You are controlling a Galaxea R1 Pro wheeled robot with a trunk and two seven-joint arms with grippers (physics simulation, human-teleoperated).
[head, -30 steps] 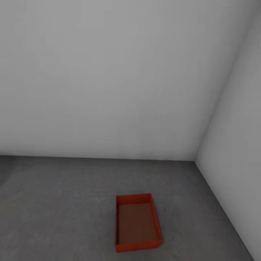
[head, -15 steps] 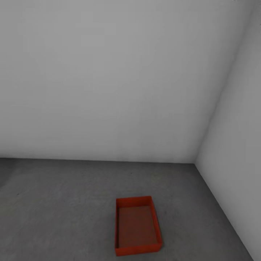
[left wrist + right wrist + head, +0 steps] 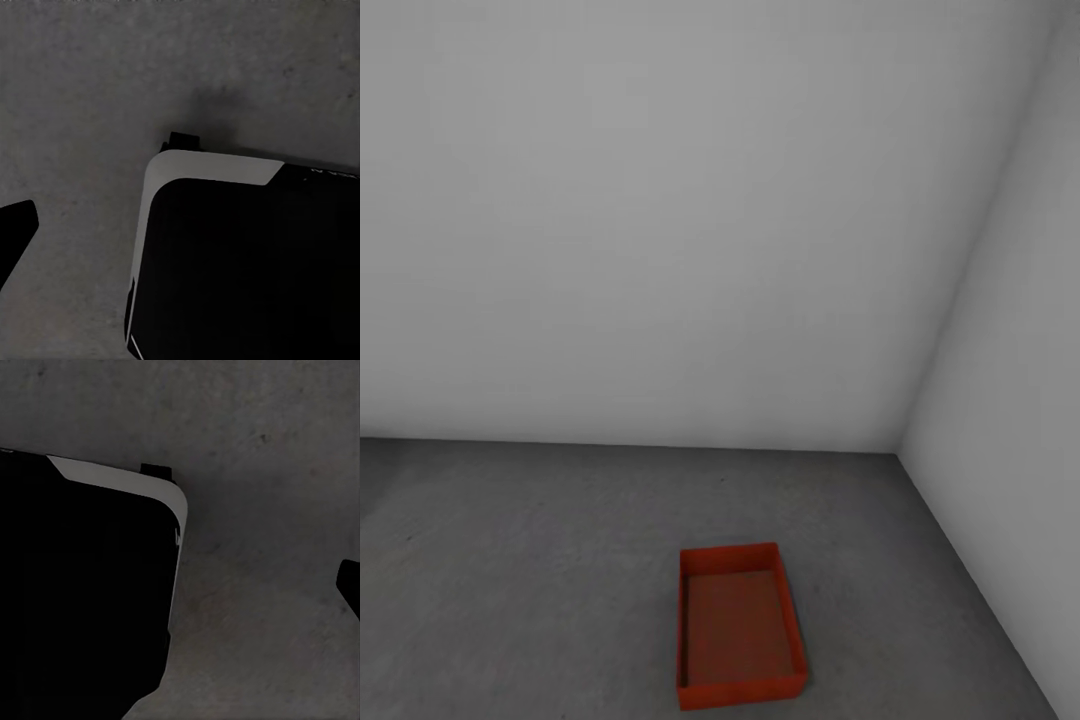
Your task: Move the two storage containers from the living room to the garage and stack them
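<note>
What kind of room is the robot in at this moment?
Probably a garage or a similar bare utility room. The floor is dark grey concrete, the walls are plain pale grey and meet in a corner, and an open orange-red storage container sits on the floor.

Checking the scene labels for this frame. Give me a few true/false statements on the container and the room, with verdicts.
1. One orange-red storage container sits on the dark grey concrete floor. True.
2. A second container is stacked on top of it. False: it is open and empty, nothing on it.
3. The container touches the right-hand wall. False: bare floor lies between them.
4. The walls are plain pale grey. True.
5. The floor is light wood plank. False: it is mottled concrete.
</note>
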